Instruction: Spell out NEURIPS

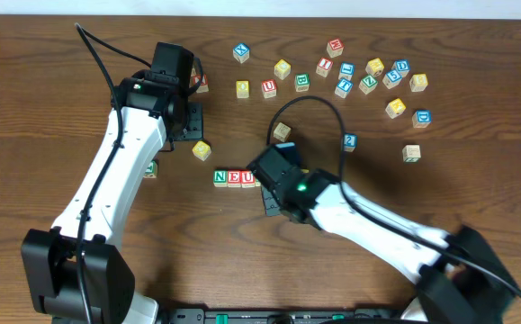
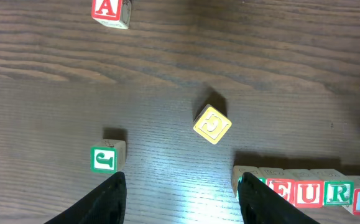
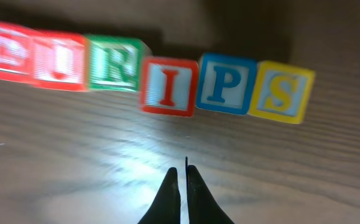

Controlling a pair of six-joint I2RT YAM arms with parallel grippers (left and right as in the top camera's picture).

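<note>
A row of letter cubes lies on the wooden table. In the overhead view only green N [image 1: 220, 177], red E [image 1: 234, 178] and red U [image 1: 247, 178] show; the others are under my right arm. The right wrist view shows E [image 3: 5, 53], U [image 3: 58, 61], green R [image 3: 113, 62], red I [image 3: 169, 86], blue P [image 3: 226, 83] and yellow S [image 3: 282, 92] side by side. My right gripper [image 3: 182, 168] is shut and empty, just short of the I. My left gripper [image 2: 181, 177] hangs open and empty left of the row [image 2: 308, 193].
A yellow cube [image 2: 212, 124], a green J cube [image 2: 105, 158] and a red A cube [image 2: 109, 11] lie near the left gripper. Several loose letter cubes [image 1: 368, 76] are scattered at the back right, with two more [image 1: 349, 141] [image 1: 411, 152] nearer the middle.
</note>
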